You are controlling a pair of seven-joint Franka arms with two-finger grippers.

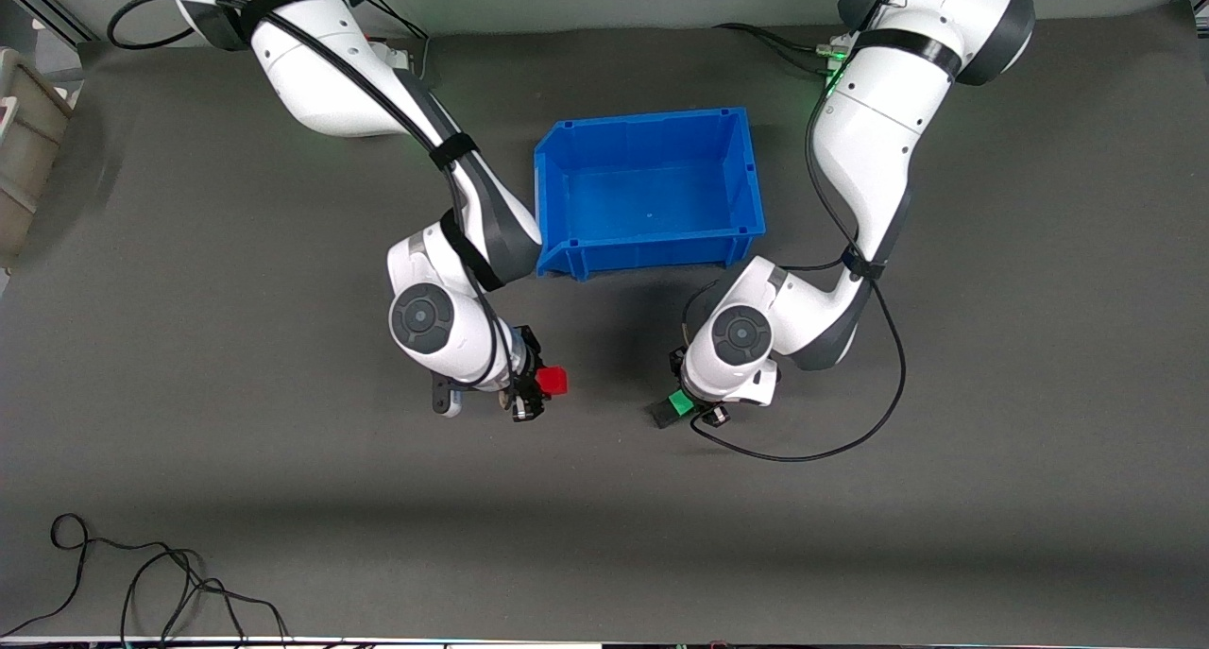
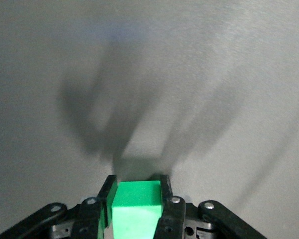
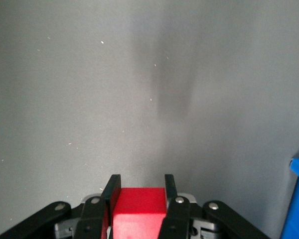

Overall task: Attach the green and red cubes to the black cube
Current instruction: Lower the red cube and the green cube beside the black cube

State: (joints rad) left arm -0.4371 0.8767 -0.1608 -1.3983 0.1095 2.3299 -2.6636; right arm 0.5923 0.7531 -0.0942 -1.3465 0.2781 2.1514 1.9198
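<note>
A: Where are the cubes being held?

B: The red cube (image 1: 553, 381) is being clamped in the right gripper (image 1: 531, 391), lower centre of the front view; the green cube (image 1: 680, 403) is being clamped in the left gripper (image 1: 688, 407) nearby.

A: And the black cube?

B: It cannot be made out. The cubes are being judged light, rigid, best pinched on flat sides.

I can read no text, label, brand, number or sign anywhere here: not on the blue bin (image 1: 650, 191), nor on the red cube (image 3: 138, 209) or green cube (image 2: 136, 206) I grip.
</note>
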